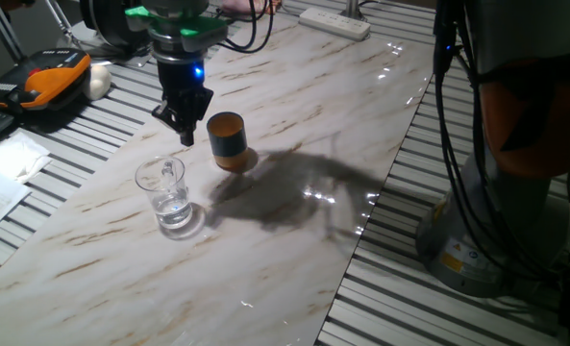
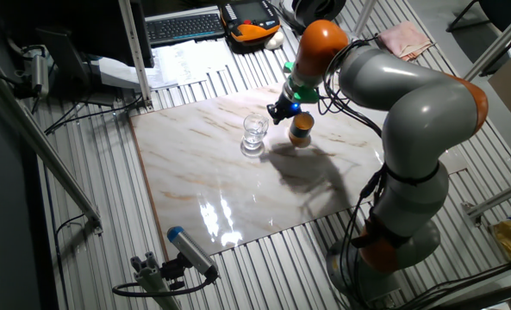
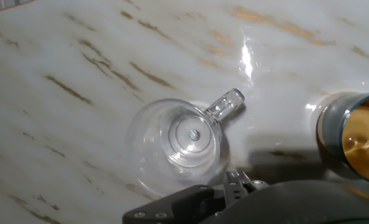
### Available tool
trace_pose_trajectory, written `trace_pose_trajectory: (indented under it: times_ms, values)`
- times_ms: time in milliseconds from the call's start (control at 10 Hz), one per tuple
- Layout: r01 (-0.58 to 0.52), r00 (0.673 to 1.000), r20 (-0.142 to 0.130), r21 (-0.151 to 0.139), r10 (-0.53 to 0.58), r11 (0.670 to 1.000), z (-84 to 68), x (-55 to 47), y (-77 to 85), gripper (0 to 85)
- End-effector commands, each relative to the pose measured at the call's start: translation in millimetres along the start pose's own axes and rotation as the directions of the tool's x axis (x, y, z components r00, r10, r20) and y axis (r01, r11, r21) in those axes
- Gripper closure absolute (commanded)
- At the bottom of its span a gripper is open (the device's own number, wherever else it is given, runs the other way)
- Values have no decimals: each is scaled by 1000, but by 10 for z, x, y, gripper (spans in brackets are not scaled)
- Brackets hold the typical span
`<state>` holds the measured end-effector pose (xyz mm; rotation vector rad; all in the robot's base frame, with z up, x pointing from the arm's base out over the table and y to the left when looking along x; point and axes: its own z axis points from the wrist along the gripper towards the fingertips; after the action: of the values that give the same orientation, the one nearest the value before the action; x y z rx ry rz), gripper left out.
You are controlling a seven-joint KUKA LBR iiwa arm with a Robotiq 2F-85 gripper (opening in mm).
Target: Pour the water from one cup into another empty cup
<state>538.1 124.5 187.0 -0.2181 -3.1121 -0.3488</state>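
Note:
The clear glass cup [image 1: 170, 198] stands upright on the marble board, its handle pointing toward the arm, with a little water [image 1: 174, 213] at its bottom. The blue-grey and orange empty cup [image 1: 228, 140] stands upright a short way behind and to the right of it. My gripper [image 1: 185, 130] hangs above the board between the two cups, shut, holding nothing and touching neither. In the hand view the glass cup [image 3: 184, 138] sits just ahead of the fingers and the opaque cup [image 3: 352, 138] shows at the right edge. From the other fixed view, the glass cup [image 2: 254, 133] is left of the gripper [image 2: 281, 112].
The marble board [image 1: 294, 250] lies on a slatted table. An orange and black device [image 1: 44, 82] and papers [image 1: 1, 163] sit at the left, and a white power strip [image 1: 334, 21] at the back. The robot's base [image 1: 515, 144] and cables stand at the right.

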Motion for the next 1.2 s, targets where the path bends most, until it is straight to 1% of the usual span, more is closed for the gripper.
trace_pose_trajectory:
  times_ms: [0, 100, 200, 400, 500, 800, 1100]
  values:
    - [-2, 1000, -4, -4, 2, 1000, 4, -34, 6, 850]
    - [-3, 1000, -7, -5, 3, 1000, -9, -109, 19, 850]
    - [-2, 1000, -11, 1, 2, 1000, -27, -151, 31, 850]
    - [-1, 1000, -14, 12, 1, 1000, -46, -206, 89, 850]
    - [3, 1000, -20, 10, -2, 1000, -40, -241, 104, 850]
    - [11, 1000, -26, -17, -12, 1000, -16, -318, 52, 850]
    - [16, 1000, -25, -26, -17, 1000, 13, -344, 38, 850]
